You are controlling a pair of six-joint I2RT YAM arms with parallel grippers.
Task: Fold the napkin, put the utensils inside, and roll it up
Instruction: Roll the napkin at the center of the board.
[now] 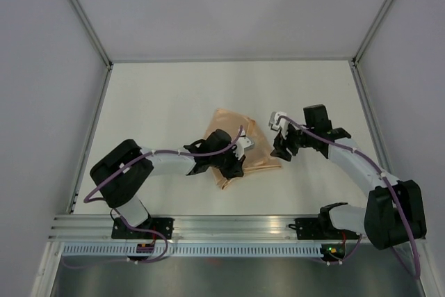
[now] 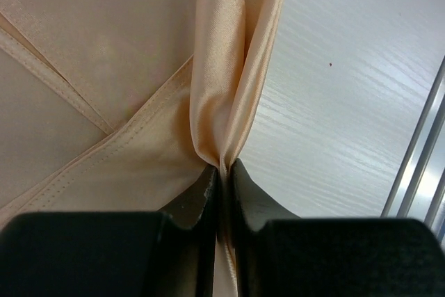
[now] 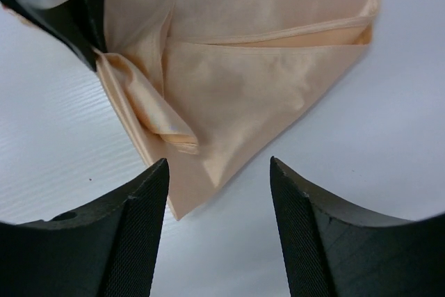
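The peach-orange napkin (image 1: 259,149) lies folded and bunched on the white table in the middle of the top view. My left gripper (image 1: 231,165) hangs over its near-left part. In the left wrist view the left gripper (image 2: 226,166) is shut on a pinched-up ridge of the napkin (image 2: 104,60). My right gripper (image 1: 281,149) stands open just off the napkin's right corner. In the right wrist view the right gripper (image 3: 219,172) holds nothing, and a corner of the napkin (image 3: 243,88) lies just ahead of its tips. The utensils are out of view.
An aluminium rail (image 1: 208,227) runs along the near edge by the arm bases and shows at the right in the left wrist view (image 2: 424,151). White walls and metal frame posts (image 1: 83,15) close the table in on three sides.
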